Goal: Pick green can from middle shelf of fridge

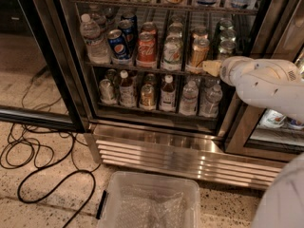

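Three dark green cans, near as I can count, line up front to back at the far right of the middle shelf (156, 71) in the fridge (190, 151). The front green can (227, 49) stands upright on the rack, just beside the gold ones. Going left along that shelf there are two gold cans (198, 52), three pale whitish cans (172, 52), two Coke cans (146, 49), three Pepsi cans (118, 44) and some water bottles (92, 39) at the end. The gripper (211, 67) comes in from the right on the white arm (266, 82). Its tan tip sits right at the shelf's front rail, low between the front gold can and the green can, near both. Honestly can't tell how far open it is from here, and it has hold of nothing I can see. The bottom shelf (156, 112) has six things in its front row, a mix of bottles and small cans. On the floor in front sit one clear plastic bin (110, 194) and a tangle of black cables (38, 160) off to the left.
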Controlling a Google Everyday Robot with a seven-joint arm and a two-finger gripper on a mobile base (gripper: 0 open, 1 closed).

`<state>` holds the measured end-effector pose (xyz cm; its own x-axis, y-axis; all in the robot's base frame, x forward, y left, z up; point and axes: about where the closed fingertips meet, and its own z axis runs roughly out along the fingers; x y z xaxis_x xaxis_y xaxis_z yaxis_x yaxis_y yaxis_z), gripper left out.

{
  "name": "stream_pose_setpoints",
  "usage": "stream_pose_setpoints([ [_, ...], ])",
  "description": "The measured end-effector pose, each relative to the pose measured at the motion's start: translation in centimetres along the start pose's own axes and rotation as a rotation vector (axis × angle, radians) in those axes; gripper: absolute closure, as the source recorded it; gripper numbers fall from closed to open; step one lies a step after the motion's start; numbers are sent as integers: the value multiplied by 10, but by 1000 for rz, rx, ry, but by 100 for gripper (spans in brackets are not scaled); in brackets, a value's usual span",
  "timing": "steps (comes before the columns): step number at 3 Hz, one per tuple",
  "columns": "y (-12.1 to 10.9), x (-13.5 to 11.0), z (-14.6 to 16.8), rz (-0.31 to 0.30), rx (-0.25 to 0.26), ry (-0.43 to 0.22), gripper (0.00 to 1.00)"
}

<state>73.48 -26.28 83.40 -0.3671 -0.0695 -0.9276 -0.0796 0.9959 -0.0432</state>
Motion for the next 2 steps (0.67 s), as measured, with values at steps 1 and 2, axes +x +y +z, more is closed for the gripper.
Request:
stream_pose_setpoints([
  [1, -2, 1, 1, -4, 10, -3, 27],
  [2, -3, -1, 2, -6, 19, -12, 27],
])
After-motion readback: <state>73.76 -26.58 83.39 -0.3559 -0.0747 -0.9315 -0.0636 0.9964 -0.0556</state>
